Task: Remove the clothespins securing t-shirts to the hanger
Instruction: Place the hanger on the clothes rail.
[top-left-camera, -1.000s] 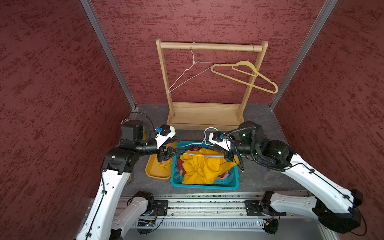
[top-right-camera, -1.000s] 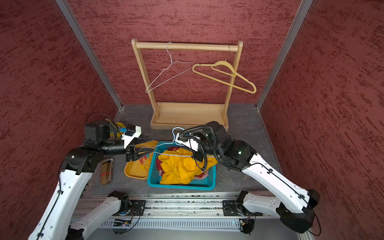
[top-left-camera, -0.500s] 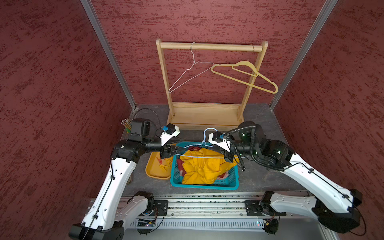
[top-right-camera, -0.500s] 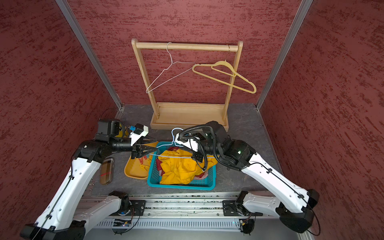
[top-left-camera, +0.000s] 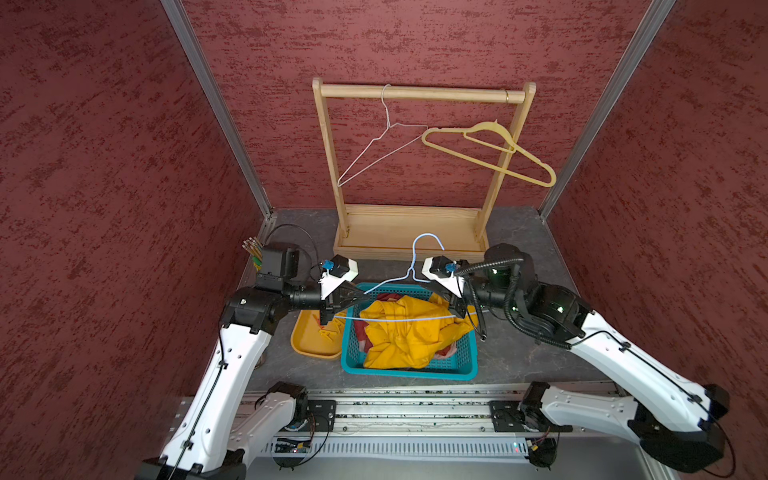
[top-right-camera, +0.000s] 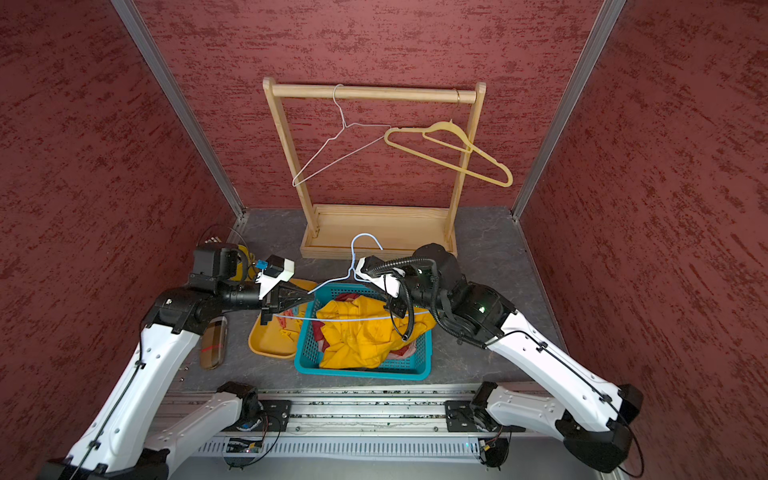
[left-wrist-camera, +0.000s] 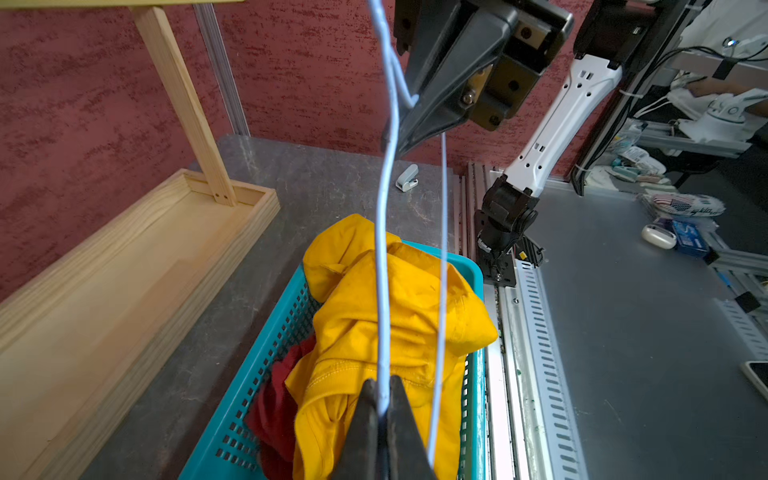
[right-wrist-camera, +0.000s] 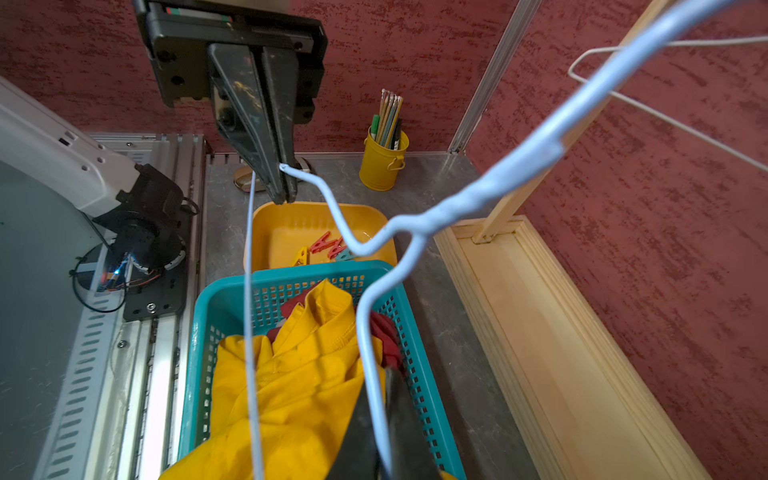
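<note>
- The clothespins (right-wrist-camera: 328, 245) lie in the yellow tray (right-wrist-camera: 291, 216), next to the basket (top-left-camera: 411, 370) of soft t-shirts (top-left-camera: 407, 332).
- They look small, light and springy, so squeeze the tail ends.
- The left gripper (left-wrist-camera: 383, 384) pinches the thin blue hanger (top-left-camera: 399, 319) tight.
- The right gripper (right-wrist-camera: 376, 399) has the wire between its fingers, but I cannot tell if it grips.

Wooden rack (top-left-camera: 419, 93) at the rear of the grey tabletop (top-left-camera: 519, 232); teal basket (top-left-camera: 407, 372) in front, yellow tray (top-left-camera: 311, 347) just beside it; yellow cup (right-wrist-camera: 380, 162) holding pencils (right-wrist-camera: 390, 112).
</note>
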